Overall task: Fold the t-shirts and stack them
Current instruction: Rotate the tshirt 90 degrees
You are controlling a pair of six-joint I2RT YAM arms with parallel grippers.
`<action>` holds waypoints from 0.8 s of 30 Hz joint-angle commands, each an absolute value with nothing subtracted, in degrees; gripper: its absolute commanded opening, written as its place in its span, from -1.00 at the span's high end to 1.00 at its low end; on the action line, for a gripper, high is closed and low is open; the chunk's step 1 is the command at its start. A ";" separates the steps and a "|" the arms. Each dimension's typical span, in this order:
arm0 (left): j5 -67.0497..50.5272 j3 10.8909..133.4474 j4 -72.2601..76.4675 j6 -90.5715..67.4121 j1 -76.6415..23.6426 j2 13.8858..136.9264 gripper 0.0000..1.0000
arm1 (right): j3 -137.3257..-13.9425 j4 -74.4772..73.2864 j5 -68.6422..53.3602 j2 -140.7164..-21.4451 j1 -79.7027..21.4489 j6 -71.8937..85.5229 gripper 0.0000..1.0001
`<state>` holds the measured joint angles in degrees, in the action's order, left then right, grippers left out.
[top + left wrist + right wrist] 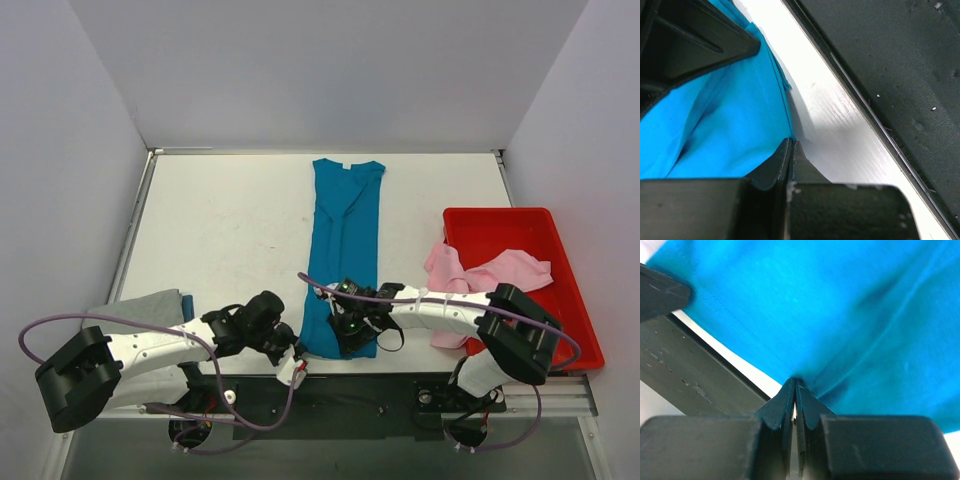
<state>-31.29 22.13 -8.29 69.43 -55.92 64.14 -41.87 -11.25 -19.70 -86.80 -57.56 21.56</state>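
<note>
Teal shirt (345, 225) lies as a long narrow strip down the middle of the surface (230, 230), with its collar at the far end and its hem at the near edge. The left end effector (790, 146) is pressed together on the hem's left corner. The right end effector (795, 382) is clamped on the hem further right, and the cloth puckers into its tips. The pink shirt (500, 270) is crumpled over the left rim of the red tray (520, 225). The grey shirt (140, 308) sits at the near left, partly under the left arm.

The cloth looks thin, light and limp, so it will probably sag and drag rather than hold a shape. The doubled hem corners seem the soundest hold. Carrying both level towards the collar should lay a clean fold, while an uneven lift may skew the layers.
</note>
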 commanded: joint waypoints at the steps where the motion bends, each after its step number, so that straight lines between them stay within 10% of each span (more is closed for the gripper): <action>1: -31.73 21.53 -7.65 69.70 -56.42 62.93 1.00 | -37.80 -16.08 -14.86 -81.14 -54.94 24.34 1.00; 12: -31.81 21.45 -7.47 69.96 -56.51 62.93 1.00 | -48.04 -20.57 -13.54 -73.11 -48.78 19.26 1.00; 24: -32.34 20.92 -6.50 70.75 -56.78 63.19 1.00 | -81.90 -21.35 -0.54 -108.60 -41.93 14.86 1.00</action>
<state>-30.74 21.28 -8.03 69.60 -56.27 63.68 -74.81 -17.85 -7.64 -101.62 -43.90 17.34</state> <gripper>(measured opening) 0.025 0.001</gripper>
